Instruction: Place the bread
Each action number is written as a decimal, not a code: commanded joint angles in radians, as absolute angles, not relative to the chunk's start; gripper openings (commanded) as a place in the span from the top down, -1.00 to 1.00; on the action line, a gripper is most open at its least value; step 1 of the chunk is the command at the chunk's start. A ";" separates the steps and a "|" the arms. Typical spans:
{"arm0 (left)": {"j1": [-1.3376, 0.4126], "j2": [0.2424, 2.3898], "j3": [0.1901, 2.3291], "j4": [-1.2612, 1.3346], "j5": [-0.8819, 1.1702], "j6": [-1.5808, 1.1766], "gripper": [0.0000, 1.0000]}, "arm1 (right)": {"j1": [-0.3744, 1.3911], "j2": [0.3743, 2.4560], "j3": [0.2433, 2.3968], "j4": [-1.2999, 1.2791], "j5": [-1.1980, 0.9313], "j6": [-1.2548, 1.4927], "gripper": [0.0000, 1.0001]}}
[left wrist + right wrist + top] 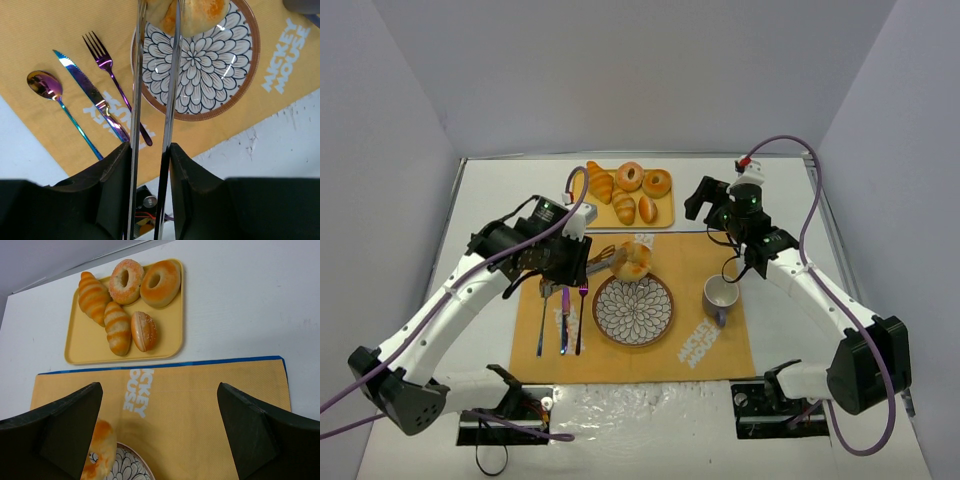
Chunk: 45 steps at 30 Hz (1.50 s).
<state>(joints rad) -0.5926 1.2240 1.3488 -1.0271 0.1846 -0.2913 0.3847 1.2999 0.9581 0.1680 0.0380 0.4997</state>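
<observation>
Steel tongs point(170, 100), one pair, are clamped in the left gripper point(150, 155) and pinch the single bread point(631, 260) at the far rim of the one floral plate point(210, 75). The yellow tray point(167, 340) carries five pastries: two croissants point(93, 294), two ring donuts point(160, 282) and one small bun point(144, 331). The right gripper point(159, 410) hangs spread wide, holding nothing. The left wrist view cuts off most of the bread.

Robot lab booth. Bare pale walls point(640, 70) box in a white table point(510, 185). A staged meal placemat point(695, 255) lies mid-table.
</observation>
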 commanded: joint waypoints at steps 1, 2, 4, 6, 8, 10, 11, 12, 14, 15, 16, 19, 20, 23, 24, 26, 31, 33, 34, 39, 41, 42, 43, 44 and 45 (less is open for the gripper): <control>-0.631 1.150 1.338 -1.021 0.225 -0.284 1.00 | 0.380 1.311 1.020 0.220 0.067 0.486 -0.91; -0.640 1.142 1.327 -1.025 0.228 -0.285 1.00 | 0.380 1.312 1.022 0.219 0.067 0.486 -0.91; -0.654 1.131 1.312 -1.030 0.233 -0.288 1.00 | 0.379 1.313 1.023 0.221 0.069 0.486 -0.91; -0.668 1.120 1.293 -1.033 0.235 -0.294 1.00 | 0.379 1.313 1.023 0.219 0.071 0.486 -0.91; -0.681 1.112 1.278 -1.034 0.236 -0.298 1.00 | 0.379 1.313 1.021 0.218 0.072 0.487 -0.91; -0.697 1.109 1.264 -1.037 0.235 -0.302 1.00 | 0.379 1.312 1.019 0.219 0.074 0.488 -0.91; -0.705 1.105 1.255 -1.035 0.236 -0.304 1.00 | 0.379 1.312 1.018 0.219 0.075 0.488 -0.91; -0.713 1.101 1.248 -1.033 0.238 -0.306 1.00 | 0.379 1.313 1.017 0.219 0.075 0.488 -0.91; -0.723 1.100 1.238 -1.030 0.239 -0.310 1.00 | 0.380 1.312 1.016 0.219 0.075 0.488 -0.91; -0.731 1.099 1.235 -1.026 0.243 -0.311 1.00 | 0.379 1.311 1.015 0.219 0.075 0.488 -0.91; -0.737 1.098 1.231 -1.022 0.245 -0.313 1.00 | 0.379 1.310 1.014 0.219 0.076 0.488 -0.91; -0.747 1.101 1.221 -1.017 0.244 -0.322 1.00 | 0.379 1.309 1.014 0.218 0.077 0.489 -0.91; -0.750 1.101 1.218 -1.015 0.244 -0.323 1.00 | 0.379 1.307 1.013 0.217 0.077 0.489 -0.91; -0.758 1.103 1.208 -1.007 0.244 -0.329 1.00 | 0.379 1.303 1.010 0.216 0.079 0.491 -0.91; -0.760 1.103 1.204 -1.006 0.242 -0.331 1.00 | 0.379 1.303 1.009 0.217 0.079 0.491 -0.91; -0.762 1.106 1.195 -0.999 0.237 -0.331 1.00 | 0.379 1.303 1.007 0.217 0.078 0.492 -0.91; -0.765 1.109 1.178 -0.982 0.237 -0.337 1.00 | 0.379 1.297 1.002 0.217 0.078 0.492 -0.91; -0.767 1.111 1.179 -0.980 0.236 -0.338 1.00 | 0.380 1.296 1.000 0.215 0.078 0.492 -0.91; -0.770 1.111 1.178 -0.977 0.234 -0.339 1.00 | 0.379 1.295 1.000 0.213 0.078 0.492 -0.91; -0.773 1.114 1.172 -0.977 0.224 -0.344 1.00 | 0.379 1.290 1.000 0.213 0.078 0.493 -0.91; -0.775 1.114 1.171 -0.977 0.223 -0.346 0.93 | 0.379 1.290 1.000 0.213 0.079 0.492 -0.91; -0.776 1.114 1.169 -0.977 0.221 -0.346 0.90 | 0.379 1.290 0.999 0.212 0.079 0.492 -0.91; -0.776 1.114 1.167 -0.977 0.219 -0.347 0.88 | 0.379 1.290 0.999 0.212 0.078 0.492 -0.91; -0.776 1.114 1.166 -0.979 0.217 -0.348 0.87 | 0.379 1.291 0.999 0.212 0.078 0.492 -0.91; -0.776 1.114 1.166 -0.980 0.216 -0.348 0.86 | 0.379 1.292 0.999 0.212 0.078 0.492 -0.91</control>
